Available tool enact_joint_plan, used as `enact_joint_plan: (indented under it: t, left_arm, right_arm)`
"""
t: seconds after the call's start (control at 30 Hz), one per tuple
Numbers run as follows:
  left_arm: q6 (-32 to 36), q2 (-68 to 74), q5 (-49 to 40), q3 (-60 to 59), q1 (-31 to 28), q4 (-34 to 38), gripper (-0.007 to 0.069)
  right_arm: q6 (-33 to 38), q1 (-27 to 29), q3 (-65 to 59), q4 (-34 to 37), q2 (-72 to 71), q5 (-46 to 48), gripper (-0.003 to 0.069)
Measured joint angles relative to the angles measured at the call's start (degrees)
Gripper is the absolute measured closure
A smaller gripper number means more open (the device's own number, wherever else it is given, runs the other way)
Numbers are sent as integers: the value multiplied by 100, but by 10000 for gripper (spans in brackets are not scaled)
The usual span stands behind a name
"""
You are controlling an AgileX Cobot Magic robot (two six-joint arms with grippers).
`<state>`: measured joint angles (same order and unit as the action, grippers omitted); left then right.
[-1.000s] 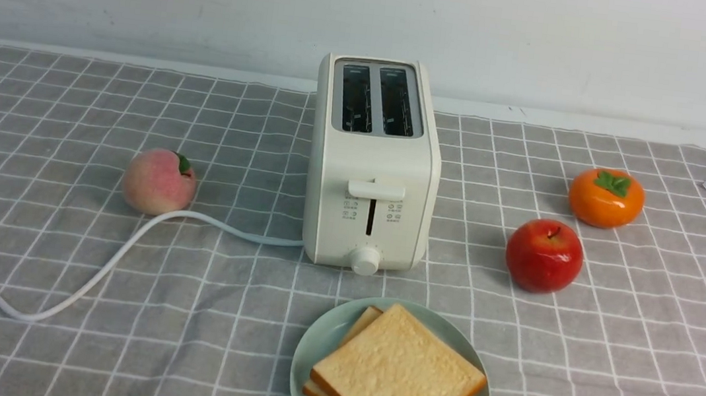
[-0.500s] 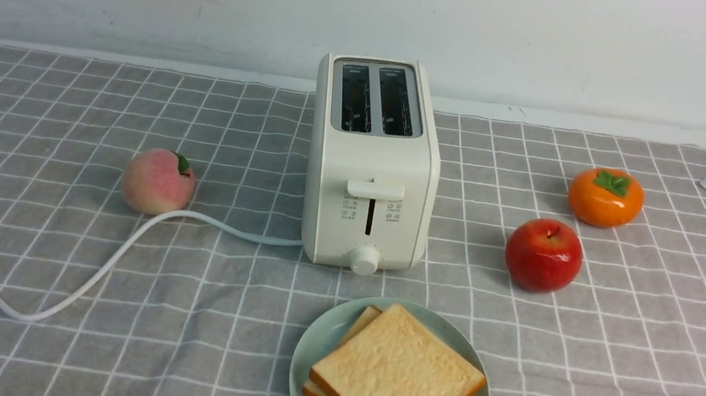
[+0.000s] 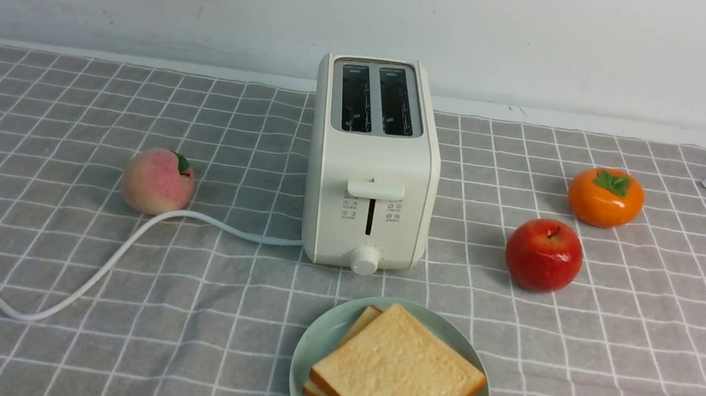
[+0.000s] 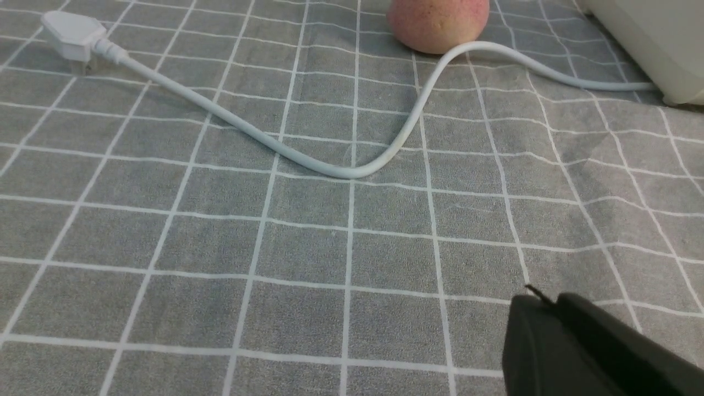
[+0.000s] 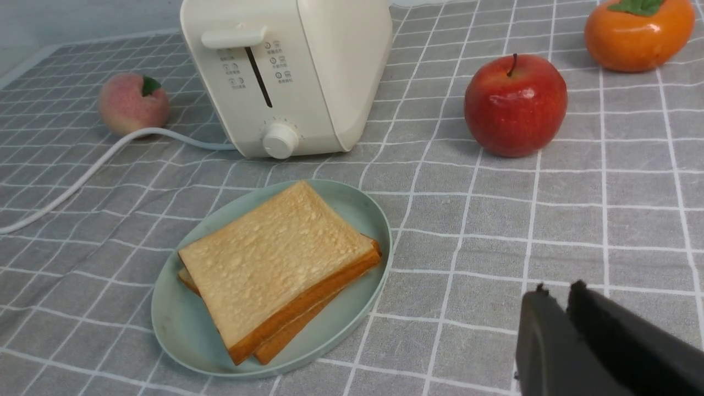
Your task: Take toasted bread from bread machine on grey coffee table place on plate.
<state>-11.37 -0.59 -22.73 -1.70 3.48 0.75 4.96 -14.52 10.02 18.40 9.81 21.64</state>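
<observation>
**Both slices on the plate, toaster slots bare**

Nearest the robot, the toasted bread [image 3: 396, 374] lies flat on the plate [image 3: 316, 343]: two thick square slices stacked slightly askew, pale golden on top with orange-brown crust edges. The plate is pale mint green and sits on the grey coffee table [image 3: 640, 363], just in front of the bread machine [image 3: 371, 180].

Farther back, the cream-white bread machine stands upright, its lever high on the front. Its white cord [image 3: 99, 269] curves off past a peach [image 3: 159, 181]; a red apple [image 3: 544, 255] and an orange persimmon [image 3: 605, 197] lie on the other side.

Only the front view looks down into the two slots, which hold nothing. Only the left wrist view shows the cord's plug [image 4: 71, 41] lying loose on the table. The right wrist view shows the slices' thick crust side.

The left hand [image 4: 544, 300] is pressed together, gripping nothing. The right hand [image 5: 555, 291] shows a thin gap between its tips, gripping nothing.
</observation>
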Motion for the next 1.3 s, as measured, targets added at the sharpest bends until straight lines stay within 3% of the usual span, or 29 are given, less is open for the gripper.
enact_joint_plan:
  t: [0.47, 0.6, 0.73, 0.93, 1.3]
  left_arm:
    - [7, 0, 14, 0, 0, 12, 587]
    - [7, 0, 14, -4, 0, 24, 587]
    - [7, 0, 14, -4, 0, 36, 587]
    - [7, 0, 15, -6, 0, 37, 586]
    - [10, -6, 14, -6, -11, 43, 574]
  right_arm:
    - [-10, 253, 0, -84, -189, 11, 588]
    - [179, 623, -30, -1053, -367, 47, 583]
    - [-450, 961, -382, -1994, -508, 216, 577]
    - [-1544, 1270, -1057, -2490, -983, 165, 570]
    - [-1496, 1294, -1068, -2508, -1040, 112, 558]
